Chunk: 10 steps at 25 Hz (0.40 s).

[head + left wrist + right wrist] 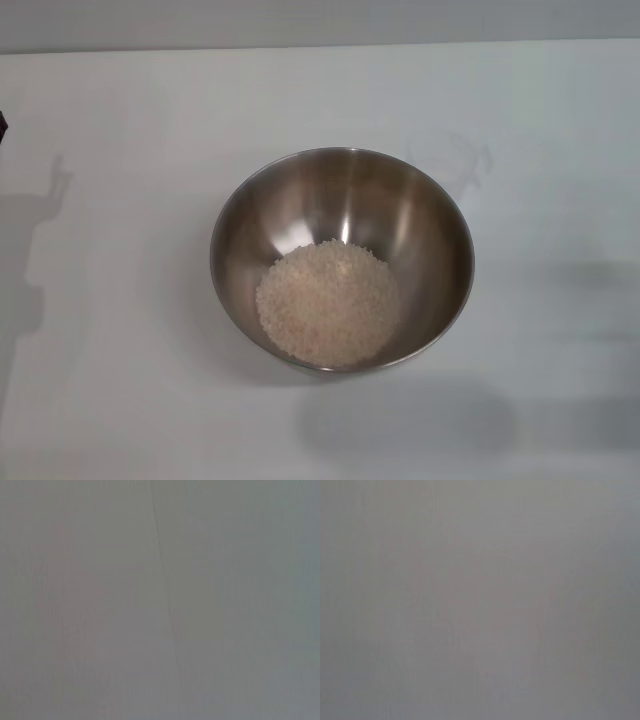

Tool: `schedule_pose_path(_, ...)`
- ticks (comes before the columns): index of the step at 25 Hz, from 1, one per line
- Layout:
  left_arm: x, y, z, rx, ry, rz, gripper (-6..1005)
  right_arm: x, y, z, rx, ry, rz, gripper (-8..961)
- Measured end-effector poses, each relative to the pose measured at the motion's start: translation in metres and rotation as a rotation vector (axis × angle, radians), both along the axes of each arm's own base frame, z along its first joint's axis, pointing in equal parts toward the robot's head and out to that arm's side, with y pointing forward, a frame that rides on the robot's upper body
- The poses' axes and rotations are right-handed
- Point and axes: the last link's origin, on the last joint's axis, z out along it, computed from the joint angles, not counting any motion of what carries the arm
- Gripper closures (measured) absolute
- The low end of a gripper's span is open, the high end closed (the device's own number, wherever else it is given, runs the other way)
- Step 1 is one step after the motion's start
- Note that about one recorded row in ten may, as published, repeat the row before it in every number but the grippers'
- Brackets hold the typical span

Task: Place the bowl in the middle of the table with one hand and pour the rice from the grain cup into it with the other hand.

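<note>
The stainless-steel bowl [342,258] stands near the middle of the white table [120,120] in the head view. A heap of off-white rice [327,302] lies in the bowl's bottom. The clear grain cup [452,160] stands on the table just behind the bowl's right side; it is faint and looks empty. Neither gripper shows in any view. Both wrist views show only a plain grey surface.
A small dark sliver [2,124] shows at the left edge of the head view. Arm shadows fall on the table at the left and at the front right. A thin line [165,600] runs across the grey surface in the left wrist view.
</note>
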Motion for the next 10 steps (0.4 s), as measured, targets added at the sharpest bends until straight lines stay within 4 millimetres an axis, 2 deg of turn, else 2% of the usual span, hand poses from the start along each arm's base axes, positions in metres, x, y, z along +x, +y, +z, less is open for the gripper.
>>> schedule_pose_path(4,-0.0007,-0.0001,-0.001,-0.006,0.0,0.005,181,-0.0007,0.0011,-0.0002,0.0,-0.016,0.001,161)
schedule_pose_path(10,-0.0009,0.0004,-0.002,-0.012,0.001,0.008,181,-0.0079,-0.0007,-0.0007,0.028,-0.086,0.017,112)
